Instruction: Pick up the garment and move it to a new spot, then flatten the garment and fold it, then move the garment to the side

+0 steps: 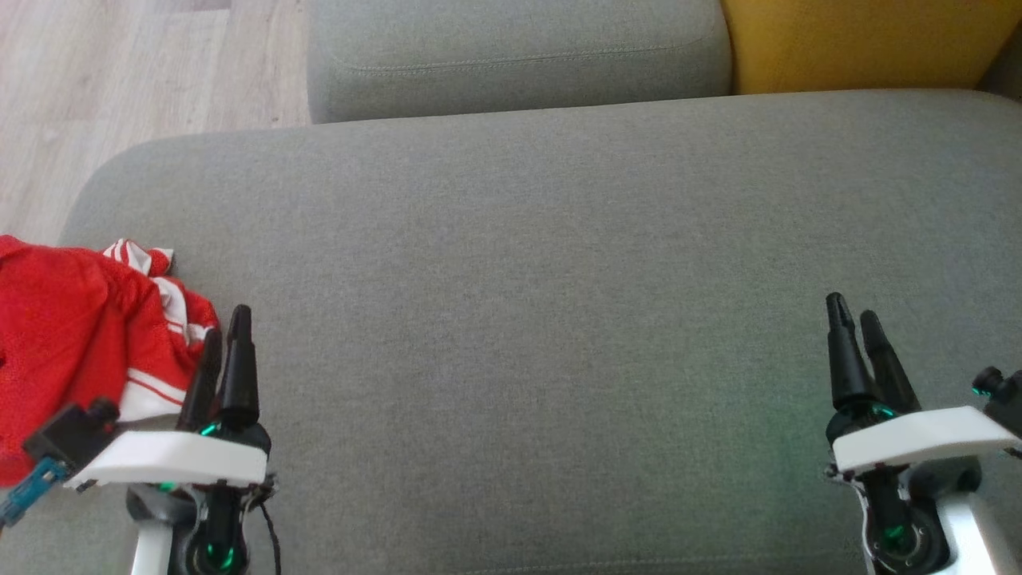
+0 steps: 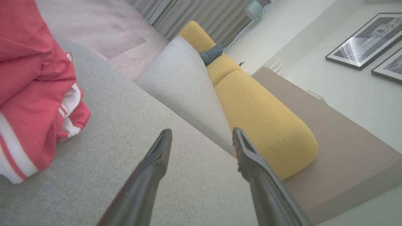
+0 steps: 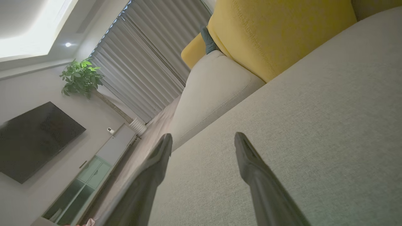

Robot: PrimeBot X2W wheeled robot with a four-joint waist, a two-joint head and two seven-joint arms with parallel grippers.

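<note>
A crumpled red garment (image 1: 72, 335) with white stripes lies bunched at the left end of the grey sofa seat (image 1: 543, 279); in the left wrist view the garment (image 2: 34, 91) fills the left side. My left gripper (image 1: 227, 323) hovers just right of the garment, open and empty, its two dark fingers (image 2: 157, 157) spread over bare cushion. My right gripper (image 1: 853, 311) is far to the right above the seat, open too, with nothing between its fingers (image 3: 248, 157).
A grey cushion (image 1: 519, 56) and a yellow cushion (image 1: 862, 40) stand behind the seat. Pale wooden floor (image 1: 120, 72) lies past the seat's left end. The right wrist view takes in curtains, a plant (image 3: 81, 75) and a wall screen (image 3: 34, 138).
</note>
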